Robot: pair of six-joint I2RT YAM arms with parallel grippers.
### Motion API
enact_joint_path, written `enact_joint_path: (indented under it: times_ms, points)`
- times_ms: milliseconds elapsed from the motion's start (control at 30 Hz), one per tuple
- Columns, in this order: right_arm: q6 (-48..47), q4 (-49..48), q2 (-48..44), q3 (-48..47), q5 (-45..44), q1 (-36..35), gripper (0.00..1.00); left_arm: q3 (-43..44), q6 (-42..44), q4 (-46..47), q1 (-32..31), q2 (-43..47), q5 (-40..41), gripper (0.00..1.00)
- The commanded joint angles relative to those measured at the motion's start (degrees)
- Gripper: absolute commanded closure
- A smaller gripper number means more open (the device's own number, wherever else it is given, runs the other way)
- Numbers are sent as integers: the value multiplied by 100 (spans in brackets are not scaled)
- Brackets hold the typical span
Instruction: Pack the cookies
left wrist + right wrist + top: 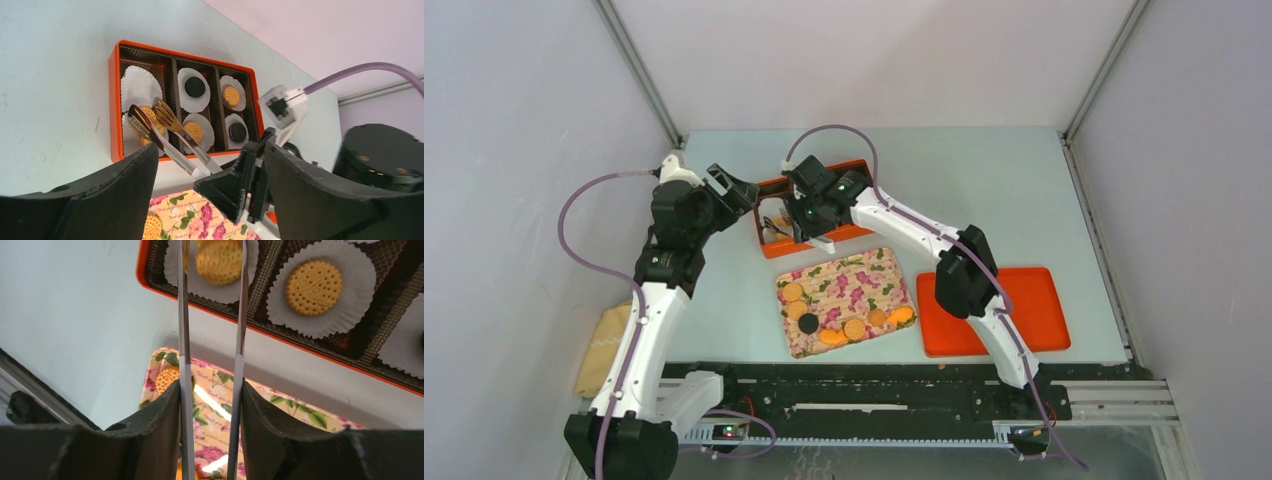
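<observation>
Overhead view looks down from behind; both wrist views closely share the box (114,100)

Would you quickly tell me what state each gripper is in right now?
Left gripper: open, holding nothing.
Right gripper: shut on the tongs.

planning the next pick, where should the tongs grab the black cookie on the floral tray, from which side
Pinch the black cookie by its rim with the tongs, coming straight down: it lies flat on the floral tray. Orange cookies crowd it upper-left and lower-right in the top view, so the tines probably fit the other two sides.
</observation>
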State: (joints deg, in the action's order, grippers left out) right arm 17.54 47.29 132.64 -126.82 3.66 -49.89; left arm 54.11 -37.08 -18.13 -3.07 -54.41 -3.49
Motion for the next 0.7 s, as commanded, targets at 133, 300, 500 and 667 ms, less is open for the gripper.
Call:
enact_joint_path:
  times_ms: [133, 300, 500, 667]
  points:
    - [153, -542, -772, -16, 112, 14, 67, -91, 100, 108, 61, 133, -152, 18]
    - [153, -575, -654, -53, 198, 30, 67, -93, 122, 108, 64, 141, -150, 18]
    - [158, -749, -400, -137, 90, 100, 67, -87, 131, 121, 62, 104, -170, 18]
    - [145, -767, -24, -444, 249, 259, 67, -76, 165, 122, 63, 119, -162, 18]
